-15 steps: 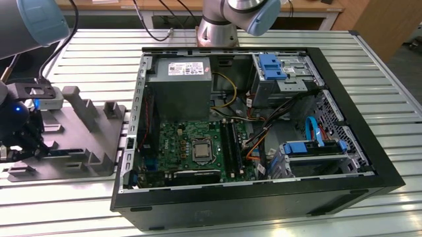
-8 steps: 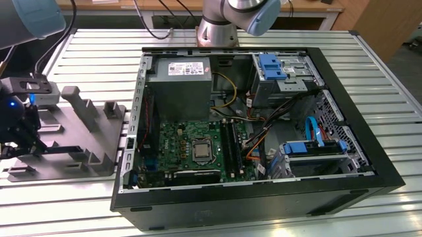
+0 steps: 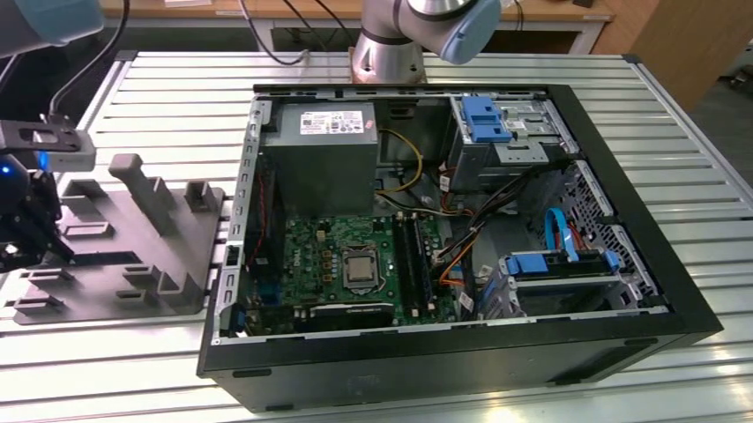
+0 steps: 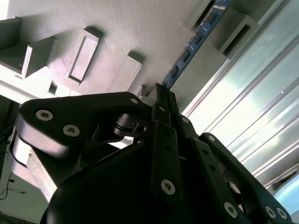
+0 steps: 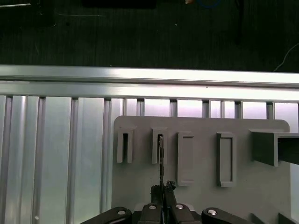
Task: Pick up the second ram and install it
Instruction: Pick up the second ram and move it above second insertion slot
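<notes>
Hand: at the exterior view's far left, the hand (image 3: 33, 238) hangs low over the grey fixture tray (image 3: 153, 225). In both wrist views its fingers look clenched on the second ram (image 4: 194, 42).
Second ram: a thin blue board with dark chips, seen edge-on in the first wrist view (image 5: 161, 158). It runs from the hand (image 5: 162, 187) out above one of the tray's narrow pockets.
Progress: judged early; the grasp looks made, while the carry and the seating are not yet done.
Fixture tray: its raised posts (image 3: 136, 176) stand between the hand and the computer, so room to move sideways is tight low down and open above.
Surface: the slatted surface (image 3: 176, 88) ends at a rail (image 5: 149, 77) near the tray's far side.
Case wall: the open computer case (image 3: 471, 361) starts just beside the tray, and its metal rim (image 3: 242, 203) is an edge to pass over.
Memory slots: the long black slots (image 3: 410, 256) lie deep in the case, well apart from the hand.
Cables: loose wires (image 3: 453, 238) crowd the slots on the exterior view's right.
</notes>
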Robot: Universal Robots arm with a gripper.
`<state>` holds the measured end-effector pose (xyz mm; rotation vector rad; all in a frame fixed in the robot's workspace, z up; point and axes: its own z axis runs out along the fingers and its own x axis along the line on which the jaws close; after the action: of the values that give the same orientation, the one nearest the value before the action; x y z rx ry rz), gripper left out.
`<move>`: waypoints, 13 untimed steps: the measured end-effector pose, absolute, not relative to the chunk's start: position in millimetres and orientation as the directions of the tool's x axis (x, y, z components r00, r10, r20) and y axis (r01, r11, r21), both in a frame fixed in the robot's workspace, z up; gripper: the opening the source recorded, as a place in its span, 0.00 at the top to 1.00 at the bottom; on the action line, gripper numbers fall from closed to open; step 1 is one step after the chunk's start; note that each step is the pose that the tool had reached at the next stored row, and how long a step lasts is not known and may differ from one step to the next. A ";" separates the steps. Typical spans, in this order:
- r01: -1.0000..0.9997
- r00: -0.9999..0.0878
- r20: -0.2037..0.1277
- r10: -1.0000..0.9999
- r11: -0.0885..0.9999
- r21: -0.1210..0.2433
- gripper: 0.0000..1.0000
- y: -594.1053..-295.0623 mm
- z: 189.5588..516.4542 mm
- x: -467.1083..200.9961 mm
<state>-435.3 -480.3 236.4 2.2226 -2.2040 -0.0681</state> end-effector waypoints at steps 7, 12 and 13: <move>-0.999 0.008 -0.024 -1.000 -0.009 0.038 0.87 -480.3 255.1 -435.3; -0.999 0.008 -0.024 -1.000 -0.009 0.038 0.87 -480.3 268.0 -435.3; -0.999 0.008 -0.024 -1.000 -0.009 0.038 0.87 -480.3 270.4 -435.3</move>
<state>-435.3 -480.3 270.4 2.2229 -2.2043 -0.0686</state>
